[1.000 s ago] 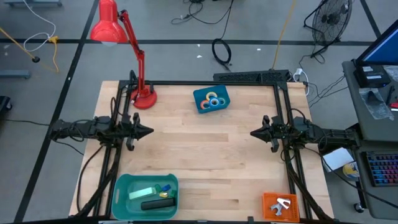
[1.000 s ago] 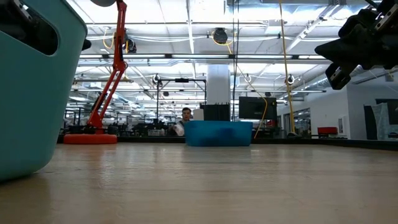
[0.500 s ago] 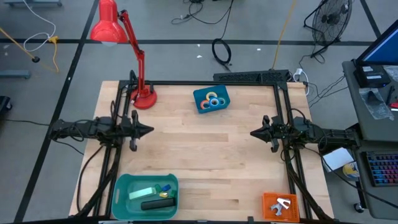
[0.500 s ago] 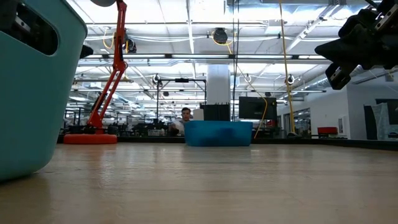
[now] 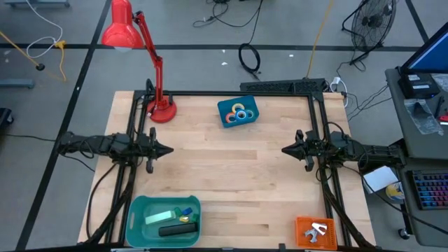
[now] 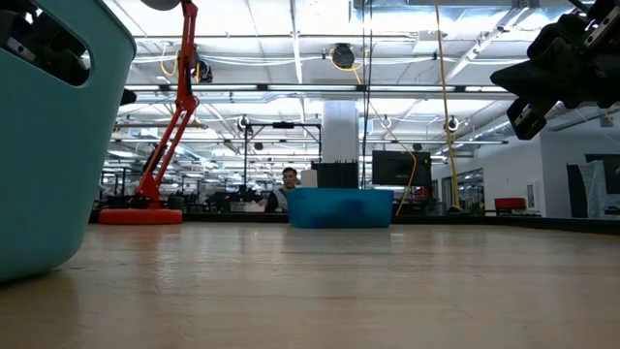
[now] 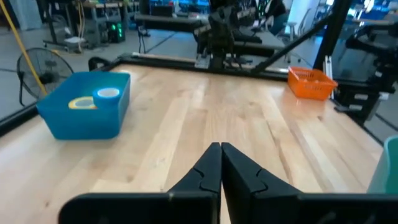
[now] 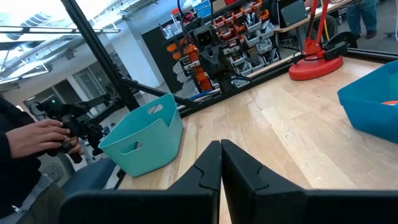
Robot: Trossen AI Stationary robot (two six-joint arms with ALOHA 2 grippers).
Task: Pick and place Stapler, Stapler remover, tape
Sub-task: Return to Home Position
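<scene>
The black stapler (image 5: 177, 229) lies in the teal basket (image 5: 137, 210) at the near left, beside a mint-green block. The tape rolls (image 5: 239, 112) sit in the blue bin (image 5: 225, 120) at the far middle; the left wrist view shows a yellow roll (image 7: 81, 103) in it. A silvery stapler remover (image 5: 318, 229) lies in the orange tray (image 5: 302, 239) at the near right. My left gripper (image 5: 170, 149) (image 7: 220, 146) hovers shut at the table's left side. My right gripper (image 5: 283, 149) (image 8: 220, 144) hovers shut at the right side. They point at each other across the bare middle.
A red desk lamp (image 5: 161, 108) stands at the far left corner. Black frame rails (image 5: 318, 182) run along the table's left, right and far edges. A person's hands (image 8: 43, 137) hold a device beyond the table, past the teal basket (image 8: 146, 140). Bare wood lies between the grippers.
My left gripper has rolled a little about its own line and dipped slightly, staying in place; in the low view its dark tip has sunk beside the teal basket. It remains shut.
</scene>
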